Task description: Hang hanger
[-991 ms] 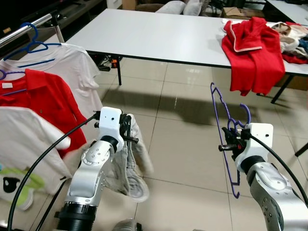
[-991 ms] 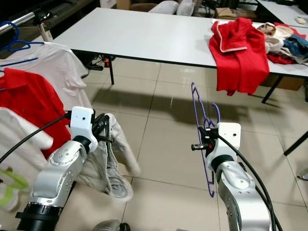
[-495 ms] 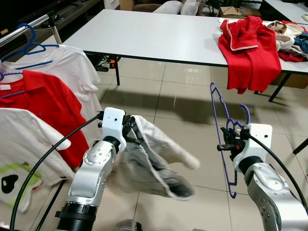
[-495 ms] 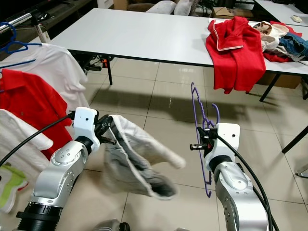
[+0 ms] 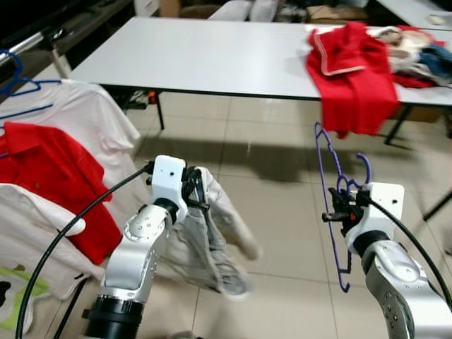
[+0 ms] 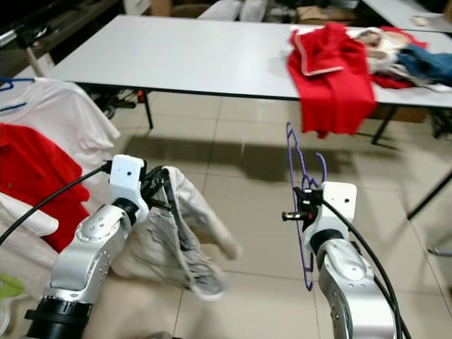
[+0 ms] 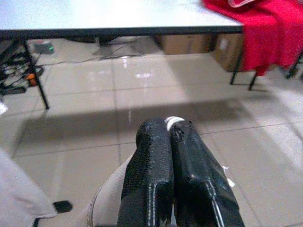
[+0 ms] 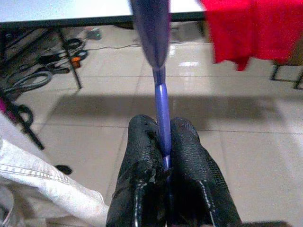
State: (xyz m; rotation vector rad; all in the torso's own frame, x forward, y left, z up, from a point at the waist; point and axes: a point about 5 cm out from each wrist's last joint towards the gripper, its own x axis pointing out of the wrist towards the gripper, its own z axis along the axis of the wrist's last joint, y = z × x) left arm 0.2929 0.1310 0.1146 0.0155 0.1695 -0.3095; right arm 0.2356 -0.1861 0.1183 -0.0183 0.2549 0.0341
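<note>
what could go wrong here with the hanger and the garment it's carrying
1. The right gripper pinches only one thin bar of the purple hanger, which stands tall above and below the jaws; it could twist or slip as the arm moves.
2. The pale garment hanging from the left gripper droops in loose folds toward the floor and looks blurred, so it may be swinging; it could drag or snag on the clothes on the rack beside it.
</note>
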